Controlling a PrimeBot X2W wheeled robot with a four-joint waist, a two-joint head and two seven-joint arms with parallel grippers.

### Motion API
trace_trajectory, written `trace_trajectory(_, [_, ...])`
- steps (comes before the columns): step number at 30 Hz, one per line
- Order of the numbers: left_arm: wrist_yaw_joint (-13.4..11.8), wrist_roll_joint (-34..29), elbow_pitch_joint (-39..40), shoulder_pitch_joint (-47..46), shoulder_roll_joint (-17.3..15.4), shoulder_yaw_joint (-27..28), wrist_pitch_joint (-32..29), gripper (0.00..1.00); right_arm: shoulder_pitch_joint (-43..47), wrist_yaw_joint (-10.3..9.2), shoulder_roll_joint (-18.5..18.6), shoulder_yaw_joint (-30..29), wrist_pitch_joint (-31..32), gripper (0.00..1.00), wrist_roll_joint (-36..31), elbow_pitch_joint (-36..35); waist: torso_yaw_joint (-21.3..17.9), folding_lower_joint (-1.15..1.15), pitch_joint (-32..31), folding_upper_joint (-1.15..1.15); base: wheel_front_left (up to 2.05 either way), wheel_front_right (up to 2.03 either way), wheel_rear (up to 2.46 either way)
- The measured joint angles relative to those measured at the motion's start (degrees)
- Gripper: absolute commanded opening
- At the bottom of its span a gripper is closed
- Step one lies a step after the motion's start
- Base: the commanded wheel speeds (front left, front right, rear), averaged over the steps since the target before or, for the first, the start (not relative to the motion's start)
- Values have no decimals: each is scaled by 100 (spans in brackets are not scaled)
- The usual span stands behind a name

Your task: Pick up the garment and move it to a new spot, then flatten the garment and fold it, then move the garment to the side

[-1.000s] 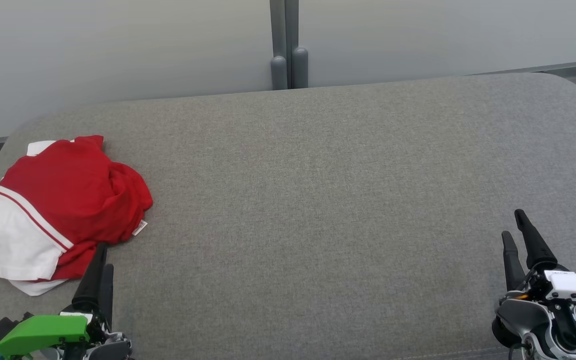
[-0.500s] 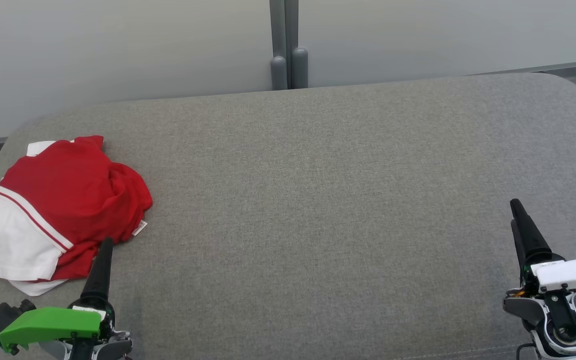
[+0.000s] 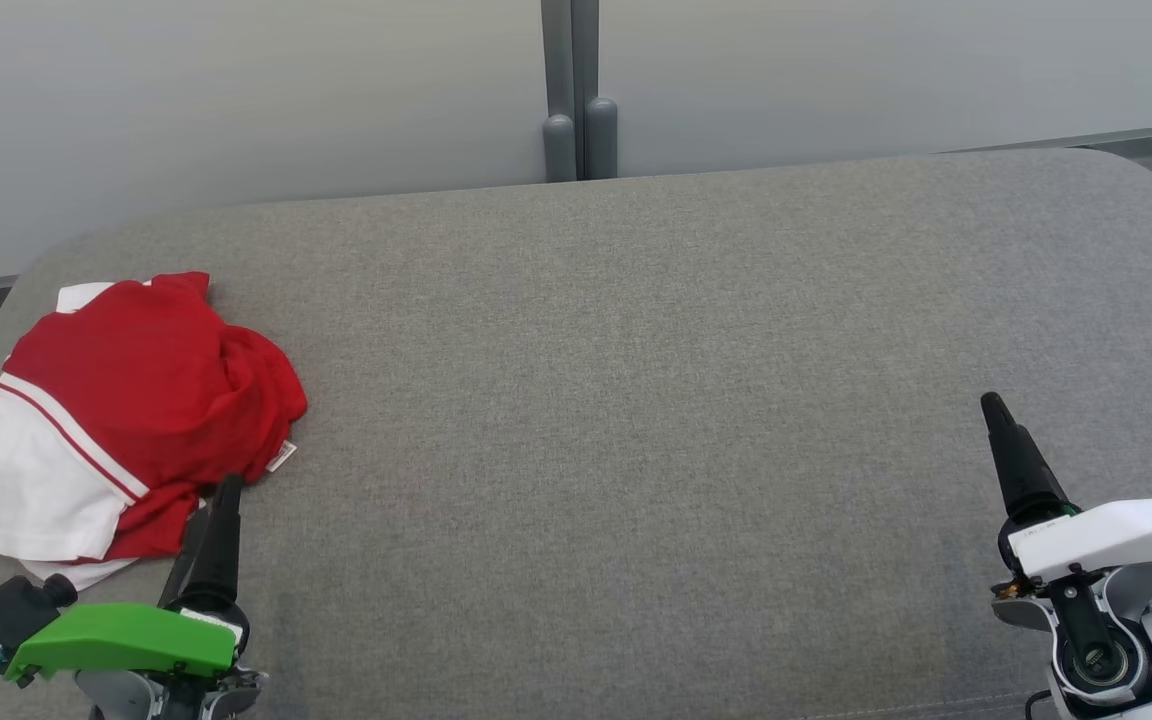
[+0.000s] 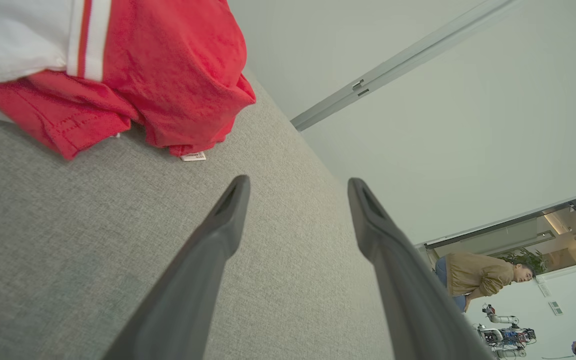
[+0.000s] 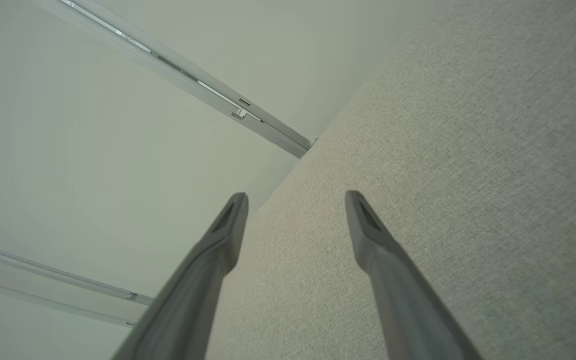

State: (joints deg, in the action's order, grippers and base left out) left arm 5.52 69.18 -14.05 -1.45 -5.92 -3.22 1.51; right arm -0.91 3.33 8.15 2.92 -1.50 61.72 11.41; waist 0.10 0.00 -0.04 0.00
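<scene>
Change: the left gripper has turned edge-on, still near the hem of the red and white garment; the right gripper has shifted left and turned edge-on.
Head view: the garment lies crumpled at the left end of the grey cushion. The first step, the pick-up, seems not yet begun.
Left wrist view: the left gripper has its jaws wide apart, holding nothing, near the red hem. Next it must likely reach further and close on the cloth.
Right wrist view: the right gripper is spread wide and empty above bare cushion.
</scene>
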Motion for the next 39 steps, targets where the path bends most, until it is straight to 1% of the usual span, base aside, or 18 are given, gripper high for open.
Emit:
trace_trajectory(5, [-57, -516, 103, -2, -32, -46, 74, 100, 1, -94, 87, 156, -96, 100, -459, -29, 4, 0, -6, 0, 0, 0, 0])
trace_trajectory(9, [-103, -916, 168, -3, -43, -100, 168, 100, 1, -109, 132, 271, -177, 100, -822, -58, 7, 0, -11, 0, 0, 0, 0])
trace_trajectory(11, [-104, -1103, 191, -3, -56, -151, 216, 100, 1, -177, 151, 322, -214, 100, -1003, -75, 7, 0, -12, 0, 0, 0, 0])
trace_trajectory(21, [-158, -2053, 343, -2, -65, -346, 412, 100, 3, -294, 281, 557, -403, 100, -1839, -146, -5, 0, -4, 0, 0, 0, 0])
trace_trajectory(29, [-203, -2844, 417, 1, -158, -460, 567, 100, 31, -394, 360, 679, -564, 100, -2462, -165, -36, 0, 14, 0, 0, 0, 0])
trace_trajectory(31, [-209, -3125, 458, 3, -200, -472, 621, 100, 32, -416, 390, 710, -614, 100, -2705, -186, -51, 0, 15, 0, 0, 0, 0])
trace_trajectory(32, [-209, -3205, 472, 3, -205, -479, 634, 100, 33, -449, 399, 719, -638, 100, -2764, -191, -56, 0, 16, 0, 0, 0, 0])
trace_trajectory(36, [-210, -3524, 517, 9, -205, -516, 722, 100, 38, -455, 446, 746, -714, 100, -3051, -221, -75, 0, 18, 0, 0, 0, 0])
trace_trajectory(37, [-212, -3584, 522, 13, -204, -519, 743, 100, 41, -493, 459, 756, -742, 100, -3117, -226, -80, 0, 18, 0, 0, 0, 0])
trace_trajectory(39, [-254, -3695, 520, 34, -202, -516, 770, 100, 51, -505, 482, 762, -765, 100, -3241, -238, -87, 0, 17, 0, 0, 0, 0])
